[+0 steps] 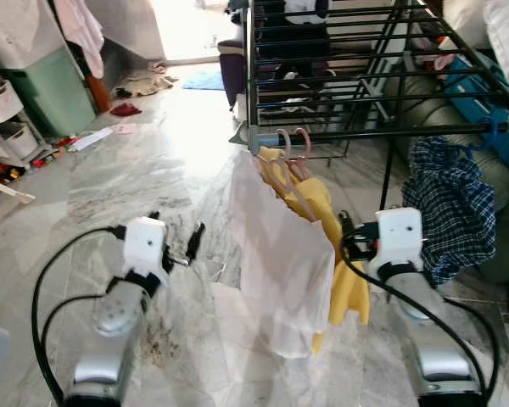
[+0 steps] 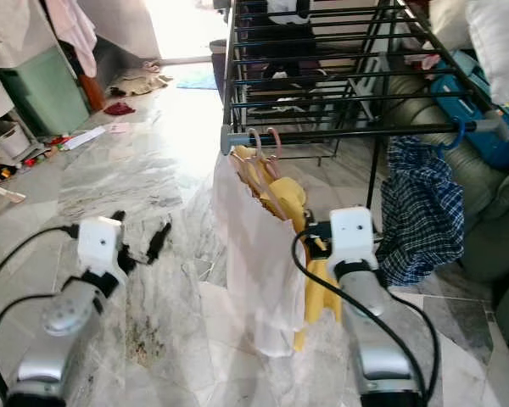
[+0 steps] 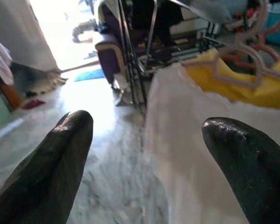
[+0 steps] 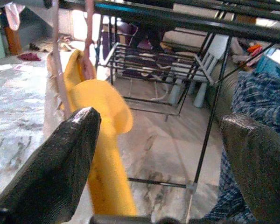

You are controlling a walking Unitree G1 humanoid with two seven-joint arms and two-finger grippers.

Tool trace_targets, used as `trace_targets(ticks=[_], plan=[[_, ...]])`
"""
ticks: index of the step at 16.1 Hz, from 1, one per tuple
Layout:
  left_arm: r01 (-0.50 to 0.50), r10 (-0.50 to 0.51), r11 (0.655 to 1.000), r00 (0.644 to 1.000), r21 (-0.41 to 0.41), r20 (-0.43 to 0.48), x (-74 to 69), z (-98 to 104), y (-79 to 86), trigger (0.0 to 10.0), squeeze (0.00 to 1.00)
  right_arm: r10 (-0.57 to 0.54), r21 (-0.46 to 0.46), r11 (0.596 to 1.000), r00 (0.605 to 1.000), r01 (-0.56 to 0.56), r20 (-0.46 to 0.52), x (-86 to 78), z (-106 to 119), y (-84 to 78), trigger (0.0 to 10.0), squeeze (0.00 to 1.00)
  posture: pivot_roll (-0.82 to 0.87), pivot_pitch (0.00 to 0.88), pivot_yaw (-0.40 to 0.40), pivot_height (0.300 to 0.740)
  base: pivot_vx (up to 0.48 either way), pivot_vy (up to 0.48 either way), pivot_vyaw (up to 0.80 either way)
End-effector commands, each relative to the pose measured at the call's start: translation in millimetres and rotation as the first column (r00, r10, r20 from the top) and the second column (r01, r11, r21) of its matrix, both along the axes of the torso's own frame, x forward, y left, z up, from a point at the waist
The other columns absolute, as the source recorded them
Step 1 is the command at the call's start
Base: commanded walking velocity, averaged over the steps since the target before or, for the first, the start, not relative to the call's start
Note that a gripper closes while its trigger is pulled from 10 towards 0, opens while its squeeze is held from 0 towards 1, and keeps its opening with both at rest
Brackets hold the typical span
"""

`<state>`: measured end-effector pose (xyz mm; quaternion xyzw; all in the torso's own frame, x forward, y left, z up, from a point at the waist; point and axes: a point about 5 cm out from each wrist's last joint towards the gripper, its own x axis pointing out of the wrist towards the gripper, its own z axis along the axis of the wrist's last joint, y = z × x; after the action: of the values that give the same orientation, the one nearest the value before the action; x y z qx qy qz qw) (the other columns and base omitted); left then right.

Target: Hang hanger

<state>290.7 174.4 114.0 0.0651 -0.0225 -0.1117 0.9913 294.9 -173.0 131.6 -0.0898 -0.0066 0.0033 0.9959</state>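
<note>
Two pink hangers (image 1: 293,146) hook over the front rail of a black drying rack (image 1: 365,131). One carries a white garment (image 1: 276,254), the other a yellow garment (image 1: 332,212) behind it. My left gripper (image 1: 176,231) is open, low and to the left of the white garment, holding nothing. In the left wrist view its fingers (image 3: 60,154) are spread, with the white cloth (image 3: 200,154) ahead. My right gripper (image 1: 348,233) is open beside the yellow garment, just to its right. The right wrist view has its fingers (image 4: 60,163) wide apart with the yellow cloth (image 4: 102,154) between.
A blue plaid shirt (image 1: 450,203) hangs from a blue hanger (image 1: 492,127) at the rack's right end. Grey cushions and a sofa (image 1: 500,246) sit to the right. A green bin (image 1: 51,93) and shelves (image 1: 8,127) stand far left. Clothes lie on the marble floor (image 1: 153,170).
</note>
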Motion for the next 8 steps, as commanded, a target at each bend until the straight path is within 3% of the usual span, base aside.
trace_targets(ticks=[1,2,4,6,8], plan=[[-0.053,0.053,0.999,0.998,0.005,0.037,2.8,5,10.2,10.0,0.00,-0.016,0.017,1.000,1.000,0.015,0.025,-3.3,9,-8.3,10.0,0.00,-0.09,0.019,0.084,0.740,0.000,0.000,0.00],[-0.103,0.107,0.993,0.992,-0.063,0.059,-2.4,4,17.2,10.0,0.00,0.006,0.026,1.000,1.000,-0.007,0.023,-13.2,9,-10.0,10.0,0.00,-0.10,0.000,0.096,0.740,0.000,0.000,0.00],[-0.197,0.200,0.977,0.979,-0.087,0.028,-16.6,-9,24.5,10.0,0.00,0.044,0.041,0.998,0.999,-0.044,0.020,-22.4,4,-5.5,10.0,0.00,-0.11,0.000,0.098,0.740,0.000,0.000,0.00],[-0.250,0.253,0.965,0.967,-0.079,0.026,-38.7,-18,26.2,10.0,0.00,0.007,0.053,0.999,0.999,-0.009,0.046,-27.4,-2,-1.9,10.0,0.00,-0.09,0.000,0.090,0.740,0.000,0.000,0.00],[-0.280,0.282,0.957,0.959,-0.073,0.028,-47.9,-20,29.2,10.0,0.00,-0.046,0.070,0.997,0.998,0.044,0.039,-31.1,-8,-1.6,10.0,0.00,-0.08,0.000,0.090,0.740,0.000,0.000,0.00]])
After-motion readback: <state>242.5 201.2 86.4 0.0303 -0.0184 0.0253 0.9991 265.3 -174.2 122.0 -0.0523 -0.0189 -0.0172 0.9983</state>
